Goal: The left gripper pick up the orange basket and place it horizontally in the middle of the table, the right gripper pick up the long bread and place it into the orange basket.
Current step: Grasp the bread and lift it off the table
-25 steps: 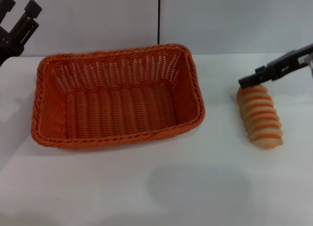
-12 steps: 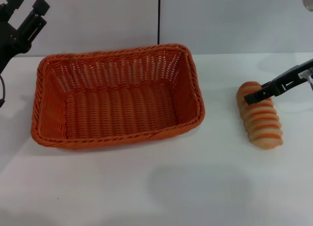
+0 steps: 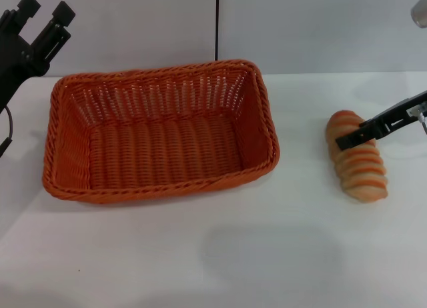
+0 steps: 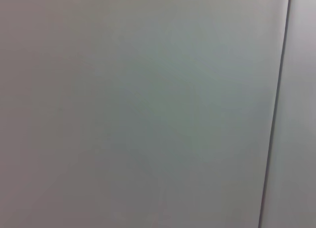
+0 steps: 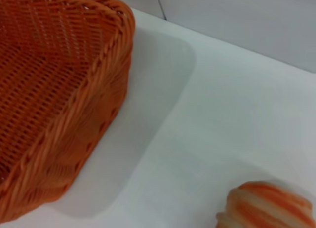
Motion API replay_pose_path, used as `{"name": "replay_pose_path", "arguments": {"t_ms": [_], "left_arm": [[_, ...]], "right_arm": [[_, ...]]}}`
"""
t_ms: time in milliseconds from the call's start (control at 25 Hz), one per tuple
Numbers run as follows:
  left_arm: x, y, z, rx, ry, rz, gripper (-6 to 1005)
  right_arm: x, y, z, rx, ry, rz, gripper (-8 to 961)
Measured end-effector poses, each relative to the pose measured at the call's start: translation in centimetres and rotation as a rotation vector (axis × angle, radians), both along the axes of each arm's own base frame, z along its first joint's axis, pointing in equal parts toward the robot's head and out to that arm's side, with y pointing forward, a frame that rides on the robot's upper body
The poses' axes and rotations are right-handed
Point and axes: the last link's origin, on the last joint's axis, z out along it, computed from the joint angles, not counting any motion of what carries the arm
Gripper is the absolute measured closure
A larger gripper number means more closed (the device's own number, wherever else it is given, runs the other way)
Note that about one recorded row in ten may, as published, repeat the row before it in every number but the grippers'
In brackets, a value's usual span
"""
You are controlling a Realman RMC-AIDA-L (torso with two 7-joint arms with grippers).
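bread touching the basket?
Apart. Head view shows bare table between the long bread and the orange basket; right wrist view shows that gap too.

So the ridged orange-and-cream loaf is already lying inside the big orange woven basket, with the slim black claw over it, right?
Not quite. The ridged orange-and-cream long bread lies on the white table, apart from the empty orange woven basket, to its right in the head view. The right gripper does reach over the loaf.

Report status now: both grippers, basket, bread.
Left gripper raised, open, clear of orange basket. Right gripper over long bread on table. Basket empty.
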Motion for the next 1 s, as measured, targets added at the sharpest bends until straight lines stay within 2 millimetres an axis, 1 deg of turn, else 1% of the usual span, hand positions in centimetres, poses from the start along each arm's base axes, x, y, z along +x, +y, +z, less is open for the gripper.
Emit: {"name": "replay_pose_path", "arguments": {"t_ms": [560,920,1000], "left_arm": [[-0.18,-0.29,-0.2,-0.014,0.001,0.003,235],[-0.34,-0.5,-0.43,-0.024,-0.005,0.011,236],[-0.37,-0.5,-0.4,-0.024,-0.005,0.011,236]], "right_arm": [[0.35,-0.12,-0.06,-0.005,-0.016,-0.015,202],[0.93,-0.52,-0.24,-0.004,-0.025,-0.048,205],[1.05,-0.56,-0.08,0.003,-0.024,-0.051,247]]}}
